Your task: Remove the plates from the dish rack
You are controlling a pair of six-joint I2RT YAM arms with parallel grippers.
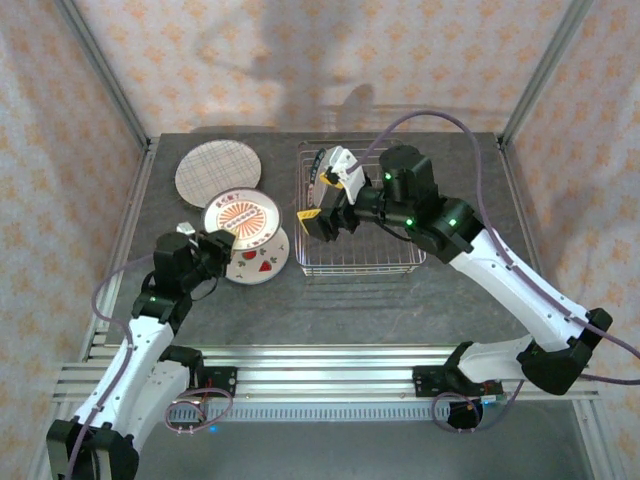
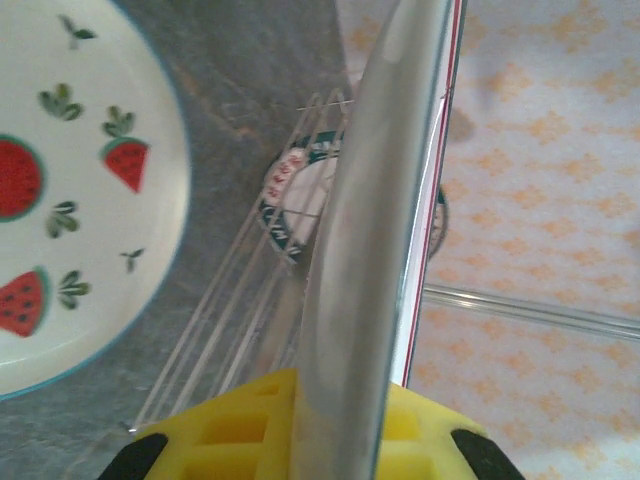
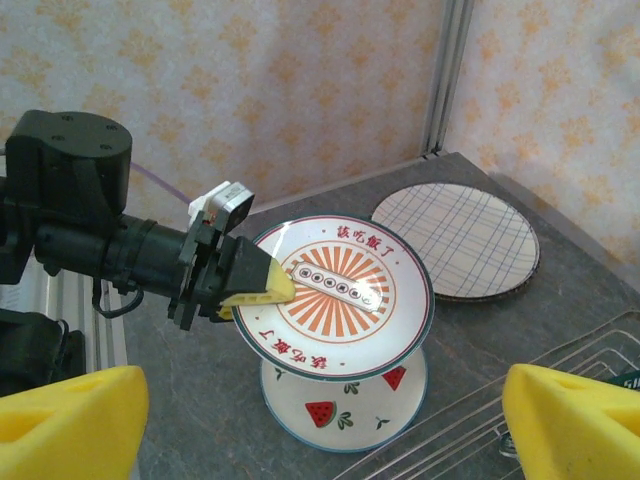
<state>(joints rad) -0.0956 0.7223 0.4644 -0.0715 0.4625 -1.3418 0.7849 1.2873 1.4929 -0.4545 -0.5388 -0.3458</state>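
My left gripper (image 1: 215, 243) is shut on the rim of an orange sunburst plate (image 1: 240, 217) with red lettering. It holds the plate tilted, well above a watermelon plate (image 1: 262, 262) that lies on the table. The right wrist view shows the same grip (image 3: 255, 283) on the sunburst plate (image 3: 345, 300). In the left wrist view that plate (image 2: 380, 230) runs edge-on between my yellow fingers. A plaid plate (image 1: 218, 170) lies flat behind them. My right gripper (image 1: 320, 192) stands open over the left end of the dish rack (image 1: 385, 262), holding nothing. One lettered plate (image 2: 290, 195) stands in the rack.
The dark table (image 1: 330, 310) has free room in front of the rack and the plates. Metal frame posts (image 1: 105, 70) and patterned walls close in the back and sides. An aluminium rail (image 1: 330, 370) runs along the near edge.
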